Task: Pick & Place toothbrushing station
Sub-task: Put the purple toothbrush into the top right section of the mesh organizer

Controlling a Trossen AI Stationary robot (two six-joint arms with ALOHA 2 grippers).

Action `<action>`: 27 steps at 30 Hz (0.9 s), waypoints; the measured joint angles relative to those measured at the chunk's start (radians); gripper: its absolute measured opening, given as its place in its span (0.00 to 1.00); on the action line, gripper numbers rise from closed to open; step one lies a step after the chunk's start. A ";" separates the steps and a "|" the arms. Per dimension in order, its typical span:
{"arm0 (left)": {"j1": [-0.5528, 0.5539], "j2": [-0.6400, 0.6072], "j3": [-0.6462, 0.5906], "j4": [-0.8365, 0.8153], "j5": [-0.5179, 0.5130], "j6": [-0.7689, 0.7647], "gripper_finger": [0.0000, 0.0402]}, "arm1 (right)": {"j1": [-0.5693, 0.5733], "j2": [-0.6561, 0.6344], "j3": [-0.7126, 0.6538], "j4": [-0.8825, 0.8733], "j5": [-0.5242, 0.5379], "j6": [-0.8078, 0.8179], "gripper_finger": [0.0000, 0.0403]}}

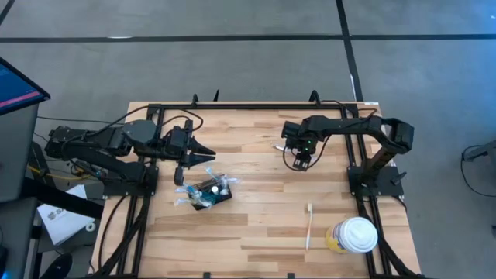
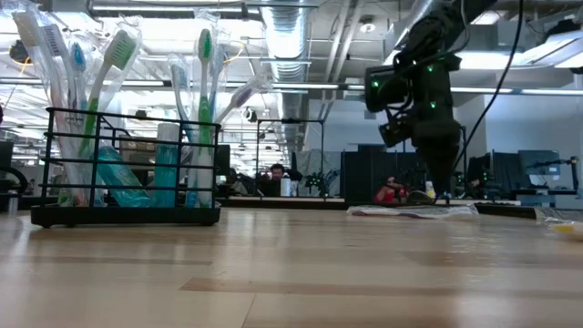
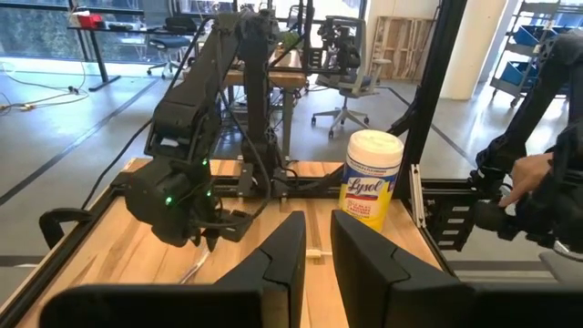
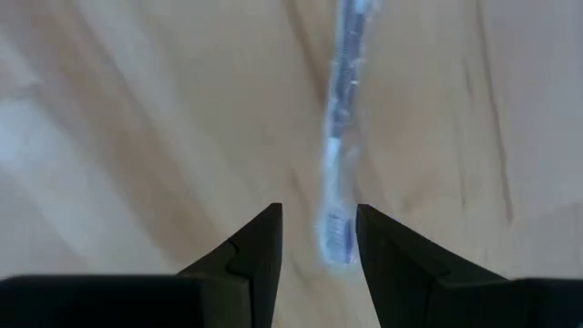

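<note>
Worktop (image 1: 256, 217) carries the toothbrushing station (image 1: 211, 194) left of centre, already bristling with brushes. Right gripper (image 1: 303, 163) points down near the far edge, fingers parted over a wrapped toothbrush (image 4: 339, 155) seen close up by its wrist camera; it should descend centred, then close. Left gripper (image 1: 203, 156), nearly closed and empty, waits beside the station.

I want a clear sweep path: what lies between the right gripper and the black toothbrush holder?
Only bare wood, in the high view: right gripper hangs apart from the toothbrush holder.

overhead straight down, low level across table (image 1: 256, 225) (both share it) — wrists close, left looking forward, right looking down
</note>
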 joint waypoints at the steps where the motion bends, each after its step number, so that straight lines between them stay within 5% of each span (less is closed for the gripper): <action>1: 0.000 0.000 0.000 0.000 0.000 0.000 0.12 | -0.006 0.000 -0.011 0.021 0.000 0.000 0.33; 27: 0.000 0.000 0.000 0.009 0.000 0.000 0.12 | -0.037 -0.002 -0.175 0.218 0.000 0.007 0.33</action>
